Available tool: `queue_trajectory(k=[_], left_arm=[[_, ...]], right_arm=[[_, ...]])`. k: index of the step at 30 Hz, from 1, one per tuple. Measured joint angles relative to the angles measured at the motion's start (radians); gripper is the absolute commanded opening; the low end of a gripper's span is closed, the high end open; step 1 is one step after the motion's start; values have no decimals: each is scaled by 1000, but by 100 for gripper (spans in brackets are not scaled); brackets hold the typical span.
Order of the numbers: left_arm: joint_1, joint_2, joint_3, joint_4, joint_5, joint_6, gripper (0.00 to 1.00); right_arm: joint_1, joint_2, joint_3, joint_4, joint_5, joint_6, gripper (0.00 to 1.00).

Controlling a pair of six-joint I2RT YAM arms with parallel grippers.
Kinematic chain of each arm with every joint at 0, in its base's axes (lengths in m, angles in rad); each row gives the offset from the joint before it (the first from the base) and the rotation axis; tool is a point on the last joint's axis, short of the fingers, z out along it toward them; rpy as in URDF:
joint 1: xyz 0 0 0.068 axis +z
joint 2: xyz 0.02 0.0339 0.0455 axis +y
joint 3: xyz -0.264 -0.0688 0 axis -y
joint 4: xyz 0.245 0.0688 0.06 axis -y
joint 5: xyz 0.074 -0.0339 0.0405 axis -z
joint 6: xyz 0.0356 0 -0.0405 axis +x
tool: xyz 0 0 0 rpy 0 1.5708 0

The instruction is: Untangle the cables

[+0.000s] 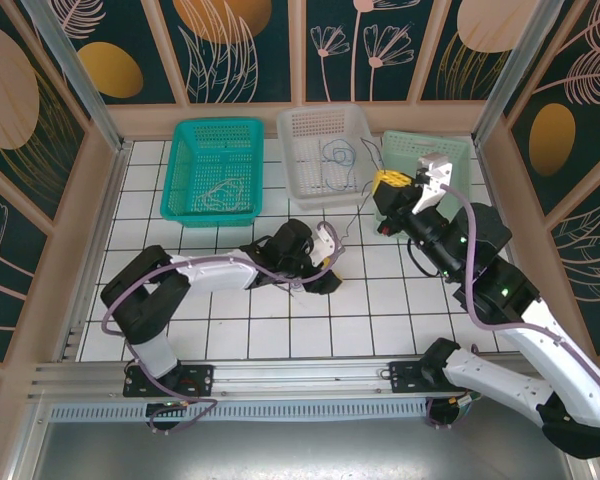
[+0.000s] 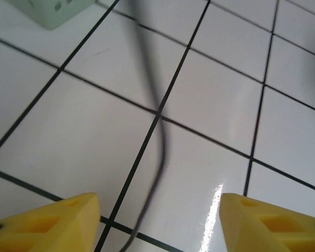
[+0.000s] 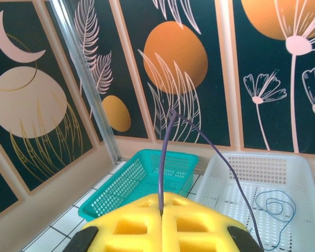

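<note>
A thin dark cable (image 3: 163,157) stands up from between the yellow fingers of my right gripper (image 3: 161,212), which is shut on it, then bends over and drops to the right. In the top view that gripper (image 1: 383,183) hangs at the right edge of the white basket (image 1: 302,180), and the dark cable (image 1: 358,215) slants down-left to my left gripper (image 1: 328,268), low over the floor. My left gripper (image 2: 158,212) is open. The dark cable (image 2: 160,142) runs between its yellow fingertips (image 2: 68,220), nearer the left one, touching neither.
Three baskets line the back wall. The teal one (image 1: 180,165) holds a grey-white cable (image 1: 220,192), the white one a blue cable (image 3: 275,205), and the light green basket (image 1: 458,150) is beside my right arm. White tiled floor (image 1: 230,320) lies around both arms.
</note>
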Motion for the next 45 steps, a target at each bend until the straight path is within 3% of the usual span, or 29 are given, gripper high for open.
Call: queue_trajectory(k=[3, 5, 13, 25, 33, 39, 40, 44, 45], left_arm=[[0, 23, 0, -21, -31, -5, 9], [0, 23, 0, -28, -53, -11, 0], [0, -113, 1, 6, -142, -47, 0], [0, -319, 1, 144, -174, -138, 0], [1, -364, -13, 207, -219, -221, 0], [1, -364, -55, 219, -219, -270, 0], [1, -364, -62, 220, -219, -277, 0], [1, -363, -74, 222, -223, -307, 0], [1, -363, -74, 223, -224, -318, 0]], right_arm=[[-1, -20, 0, 0, 34, 0, 0], [-2, -32, 0, -1, 61, 0, 0], [-9, -29, -6, -33, 148, 1, 0], [-60, 0, -112, -84, 204, 31, 0], [-163, -18, -199, -80, 109, 98, 0], [-179, 10, -285, -70, 17, 149, 0], [-182, 13, -293, -70, 9, 156, 2], [-210, 32, -305, -69, -21, 177, 62], [-219, 41, -305, -70, -22, 182, 67]])
